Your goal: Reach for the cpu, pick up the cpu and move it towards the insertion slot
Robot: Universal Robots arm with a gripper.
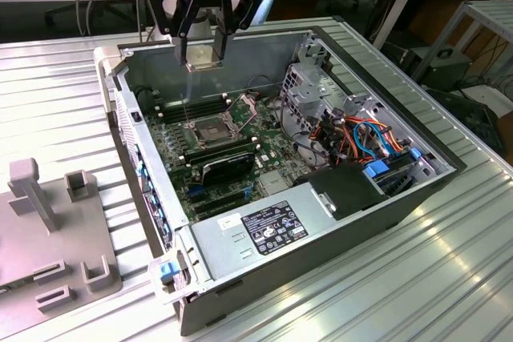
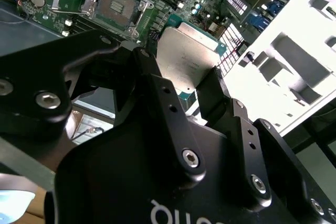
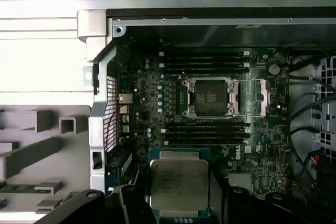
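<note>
Presently, taken from the exterior view's left across to its right:

Item — grey fixture plate point(image 1: 48, 254) with upright blocks, on the ribbed metal table point(image 1: 72, 86), at about eight o'clock from the open computer case point(image 1: 240, 294); it carries none of the task's things.

Item — gripper point(image 1: 202, 47), hanging above the case's far wall, at roughly eleven o'clock from the case's centre; its fingers point(image 2: 168, 103) are clenched on the cpu point(image 1: 202, 55); in both wrist views the chip sits flat between them, silvery lid showing point(image 3: 178, 184), clear of the board beneath.

Item — insertion slot point(image 1: 210, 130), on the motherboard point(image 1: 172, 146) at about six o'clock from the held chip in the exterior view and well below it; silver frame, dark centre, its hinged plate swung open point(image 3: 265, 95); nothing lies in the socket point(image 3: 209, 97).

Item — black finned card point(image 1: 227, 167), just beside the slot at five o'clock; power-supply box point(image 1: 264, 230) beyond that; cable bundle point(image 1: 369, 138) at the case's three o'clock side.

Step in hand, as a judgement — reach and pick-up are done; the carry toward the slot is under way, the chip high and not yet over the socket. What the move calls for: travel toward six o'clock with descent; the chip kept level and square to the frame; clearance from the open plate and its thin lever wires.
</note>
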